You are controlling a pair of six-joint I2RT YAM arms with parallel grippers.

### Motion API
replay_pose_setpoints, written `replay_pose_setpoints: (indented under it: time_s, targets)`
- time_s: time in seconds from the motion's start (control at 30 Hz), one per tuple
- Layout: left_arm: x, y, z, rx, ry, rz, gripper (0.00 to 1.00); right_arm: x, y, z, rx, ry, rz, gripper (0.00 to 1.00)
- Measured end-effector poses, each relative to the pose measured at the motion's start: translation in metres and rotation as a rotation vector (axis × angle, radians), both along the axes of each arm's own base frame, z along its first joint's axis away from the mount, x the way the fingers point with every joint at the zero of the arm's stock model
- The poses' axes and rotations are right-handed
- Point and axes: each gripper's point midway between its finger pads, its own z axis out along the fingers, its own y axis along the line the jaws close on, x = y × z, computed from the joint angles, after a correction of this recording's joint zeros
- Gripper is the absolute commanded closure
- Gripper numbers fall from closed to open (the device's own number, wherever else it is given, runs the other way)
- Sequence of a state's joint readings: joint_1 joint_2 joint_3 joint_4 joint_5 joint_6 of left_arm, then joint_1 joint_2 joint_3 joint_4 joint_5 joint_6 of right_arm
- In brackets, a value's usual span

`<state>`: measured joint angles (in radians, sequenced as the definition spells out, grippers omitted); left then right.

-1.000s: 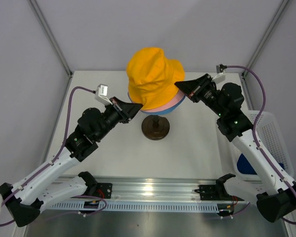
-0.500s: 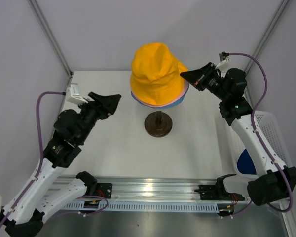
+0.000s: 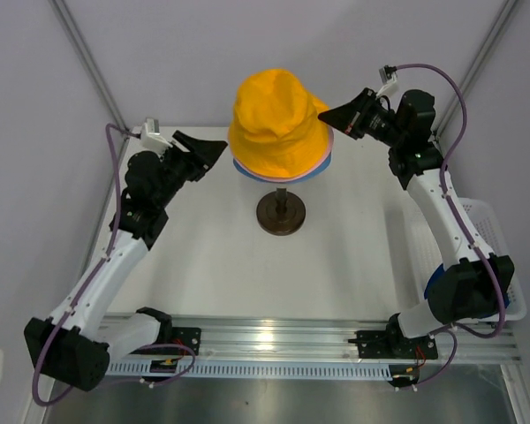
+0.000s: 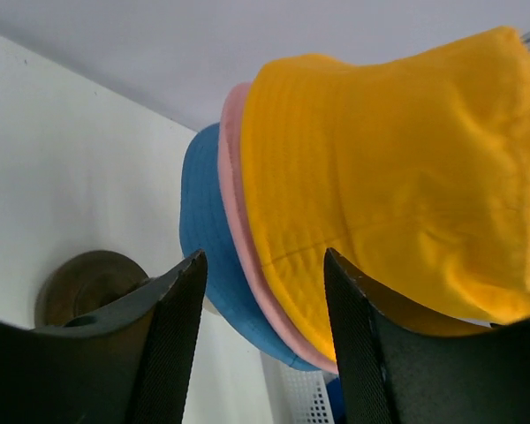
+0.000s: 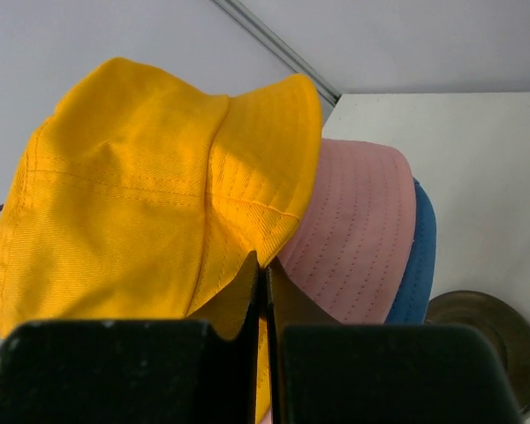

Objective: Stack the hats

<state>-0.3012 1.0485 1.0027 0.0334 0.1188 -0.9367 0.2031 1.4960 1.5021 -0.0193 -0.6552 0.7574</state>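
I log both arms (image 3: 102, 274) as white links on black joints, purple cables (image 3: 421, 65), white wrist cameras (image 3: 153, 137), and black wedge fingers (image 4: 170, 327).

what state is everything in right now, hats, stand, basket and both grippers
yellow-orange hat, top of the stack
pink hat, stacked under it, brim showing
light blue hat, bottom of the stack
navy hat, unstacked in the white basket, mostly hidden
hat stand, upright
left gripper, open, empty
right gripper, shut, apparently pinching the yellow-orange hat brim
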Motion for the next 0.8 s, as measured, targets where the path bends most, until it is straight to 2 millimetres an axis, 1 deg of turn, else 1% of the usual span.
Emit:
replay_pose_setpoints:
  time_s: [0.1,0.17,0.23,0.33,0.43,0.63,0.73,0.8]
  targets:
    - [0.015,-0.01,-0.015,-0.018,0.042,-0.042,0.43,0.01,0.001,-0.004,-0.007,-0.002,0.018,1.0]
    - [0.022,-0.015,-0.017,-0.025,0.049,-0.062,0.44,0.011,0.001,-0.004,-0.008,-0.004,0.026,1.0]
    - [0.026,-0.019,-0.012,-0.032,0.043,-0.078,0.45,0.01,0.001,-0.004,-0.012,-0.008,0.033,1.0]
    - [0.033,-0.023,0.003,-0.047,0.01,-0.096,0.47,0.01,0.001,-0.004,-0.017,-0.014,0.038,1.0]
    - [0.039,-0.026,0.013,-0.06,-0.015,-0.106,0.48,0.01,0.001,-0.005,-0.019,-0.013,0.039,1.0]
    - [0.053,-0.03,0.015,-0.08,-0.013,-0.108,0.48,0.016,0.002,-0.005,-0.02,-0.014,0.04,1.0]
    - [0.058,-0.028,0.014,-0.086,-0.003,-0.098,0.44,0.018,0.002,-0.006,-0.021,-0.011,0.045,1.0]
    - [0.059,-0.028,0.013,-0.089,0.002,-0.096,0.44,0.018,0.003,-0.006,-0.021,-0.01,0.045,1.0]
